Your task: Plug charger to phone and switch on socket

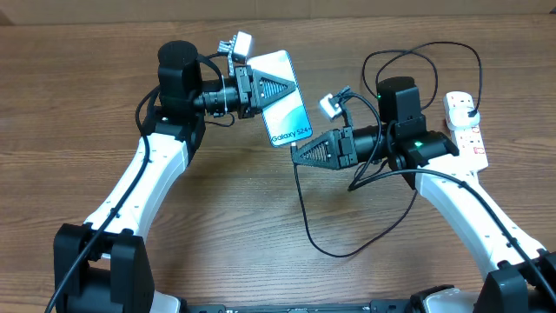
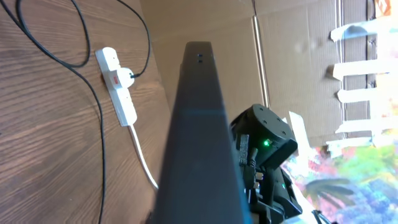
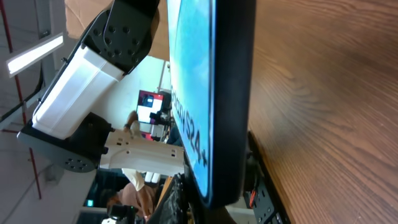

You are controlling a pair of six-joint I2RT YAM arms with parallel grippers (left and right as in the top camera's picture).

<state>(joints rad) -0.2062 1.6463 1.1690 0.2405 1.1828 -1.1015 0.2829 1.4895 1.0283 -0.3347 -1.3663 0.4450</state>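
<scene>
My left gripper (image 1: 261,87) is shut on the phone (image 1: 284,100) and holds it tilted above the table; its light blue screen reads "Galaxy S24+". In the left wrist view the phone (image 2: 199,124) shows edge-on and hides the fingers. My right gripper (image 1: 300,155) sits at the phone's lower end, shut on the connector end of the charger (image 1: 304,217), whose thin black cable hangs from its tip. The right wrist view shows the phone's end (image 3: 230,93) against the jaws; the connector is hidden. The socket (image 1: 465,126) lies at the right, with the white plug (image 1: 470,108) in it.
The charger cable loops over the table in front of and behind my right arm (image 1: 434,52). The socket (image 2: 118,87) and its thick white cord (image 2: 144,158) show in the left wrist view. A cardboard wall (image 2: 205,25) stands behind the table.
</scene>
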